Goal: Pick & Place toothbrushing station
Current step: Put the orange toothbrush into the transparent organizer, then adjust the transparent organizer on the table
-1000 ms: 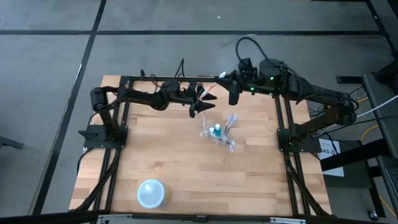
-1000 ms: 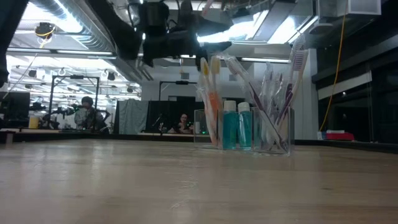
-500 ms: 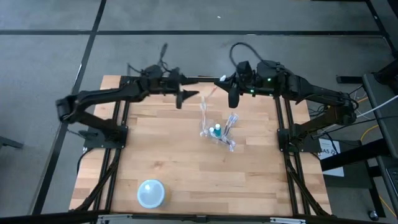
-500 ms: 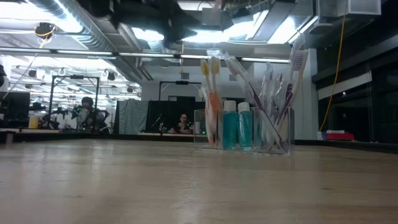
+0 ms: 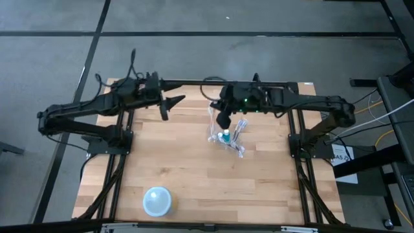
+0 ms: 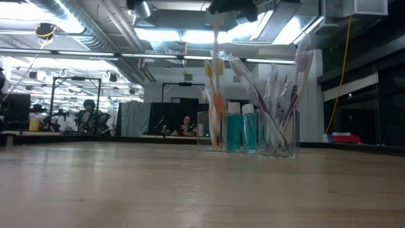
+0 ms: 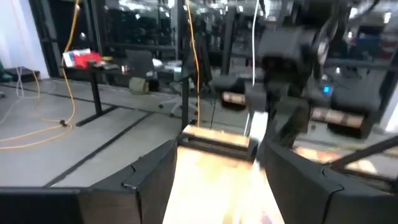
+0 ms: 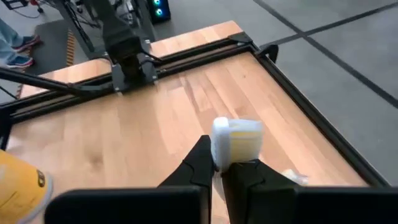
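Observation:
The clear plastic cup (image 5: 226, 139) stands on the table's far middle, holding several white toothbrushes (image 6: 278, 101) with orange or purple accents and teal tubes (image 6: 242, 126). My right gripper (image 5: 223, 118) hangs over the cup, shut on one more white toothbrush (image 6: 217, 44). That brush also shows end on in the right wrist view (image 8: 233, 140). My left gripper (image 5: 169, 103) is open and empty, above the table's far left part, its fingers pointing at the cup. My right gripper pinches the toothbrush near its upper end (image 8: 231, 146) between its two fingers, from the right, pointing slantwise down and to the left. A short white and yellowish end sticks out past the fingers. The brush hangs upright below the gripper, its lower end (image 6: 217, 60) among the tops of the brushes in the cup.
A round yellow tub with a pale top sits near the table's front left. Black frame rails (image 5: 194, 83) run along the far edge and both sides. Bare wood lies between the tub and the cup.
My left gripper has drawn back from the cup toward the table's left edge, empty. My right gripper has gone toward the table's left and near edge with the toothbrush, coming over the cup. The brush now hangs upright there.

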